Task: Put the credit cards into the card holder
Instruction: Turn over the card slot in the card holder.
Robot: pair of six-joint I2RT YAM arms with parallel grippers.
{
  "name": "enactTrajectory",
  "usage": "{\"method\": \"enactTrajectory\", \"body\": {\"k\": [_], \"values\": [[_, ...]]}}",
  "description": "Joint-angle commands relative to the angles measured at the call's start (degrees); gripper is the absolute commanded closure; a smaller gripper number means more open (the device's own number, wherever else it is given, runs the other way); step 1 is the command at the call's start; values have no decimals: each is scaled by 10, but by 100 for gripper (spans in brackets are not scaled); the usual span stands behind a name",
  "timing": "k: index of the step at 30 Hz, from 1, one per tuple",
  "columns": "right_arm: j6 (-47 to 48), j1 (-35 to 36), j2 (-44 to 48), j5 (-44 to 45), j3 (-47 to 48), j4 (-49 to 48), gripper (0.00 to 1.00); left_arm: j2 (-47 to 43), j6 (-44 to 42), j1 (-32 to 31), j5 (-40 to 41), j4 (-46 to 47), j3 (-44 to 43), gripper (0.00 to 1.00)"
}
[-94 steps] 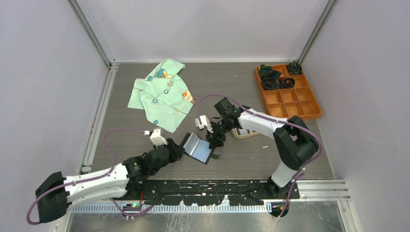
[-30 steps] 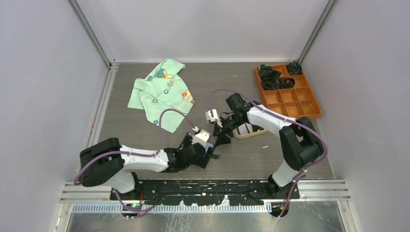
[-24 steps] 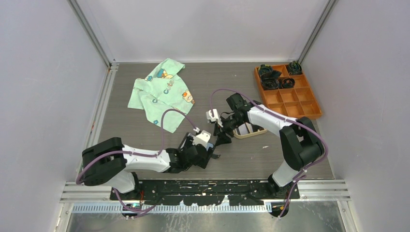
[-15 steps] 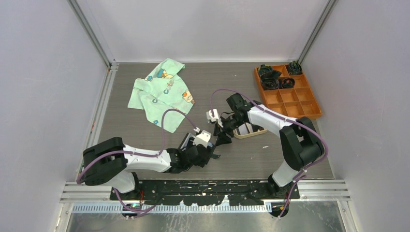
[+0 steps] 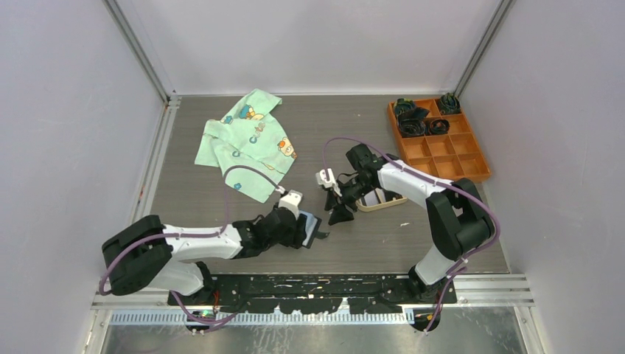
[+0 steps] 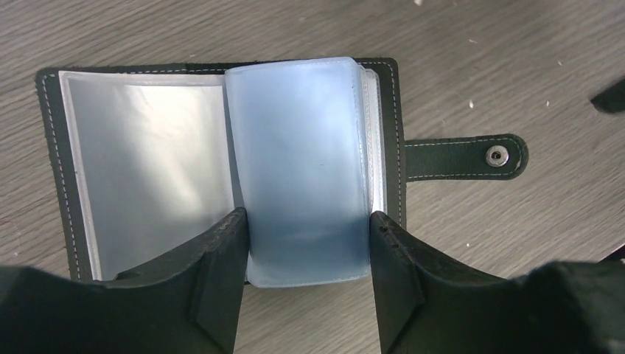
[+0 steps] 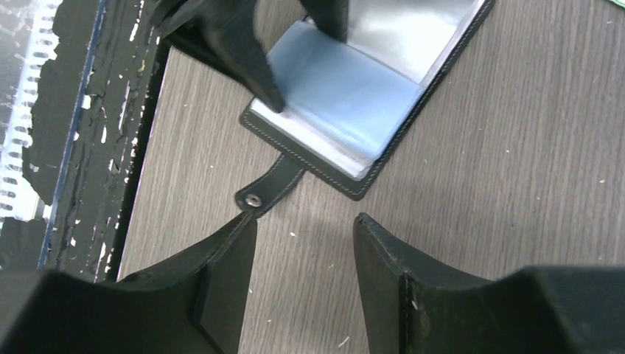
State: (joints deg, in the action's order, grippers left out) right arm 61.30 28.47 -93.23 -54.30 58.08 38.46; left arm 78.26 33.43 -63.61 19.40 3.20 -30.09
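Note:
The black card holder (image 5: 312,226) lies open and flat on the table, with its clear sleeves up and its snap tab (image 6: 466,156) pointing right. My left gripper (image 6: 307,247) is closed on the sleeve stack. Its fingers (image 6: 221,284) stand on either side of the sleeve stack (image 6: 302,169) at the holder's near edge and touch its sides. My right gripper (image 7: 305,230) is open and empty. It hovers low over the bare table just right of the snap tab (image 7: 267,193). The credit cards (image 5: 378,196) lie in a beige tray (image 5: 366,207), behind the right gripper (image 5: 339,214).
A green printed child's shirt (image 5: 247,144) lies at the back left. An orange compartment tray (image 5: 442,147) with black items stands at the back right. A black perforated rail (image 7: 66,133) runs along the table's near edge.
My left gripper has come down at the holder and closed on the sleeve stack. My right gripper, earlier at the holder, has pulled back slightly to the right.

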Motion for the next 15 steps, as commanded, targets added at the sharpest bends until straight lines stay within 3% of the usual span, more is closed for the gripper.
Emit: {"method": "enactTrajectory", "body": {"k": [1,15], "values": [[20,5,31,-34,-12,-11,45,-42,29,64,-112,68,36,71],[-60,65,25,30,-44,-124,46,-60,105,212,-349,195,114,71]]}}
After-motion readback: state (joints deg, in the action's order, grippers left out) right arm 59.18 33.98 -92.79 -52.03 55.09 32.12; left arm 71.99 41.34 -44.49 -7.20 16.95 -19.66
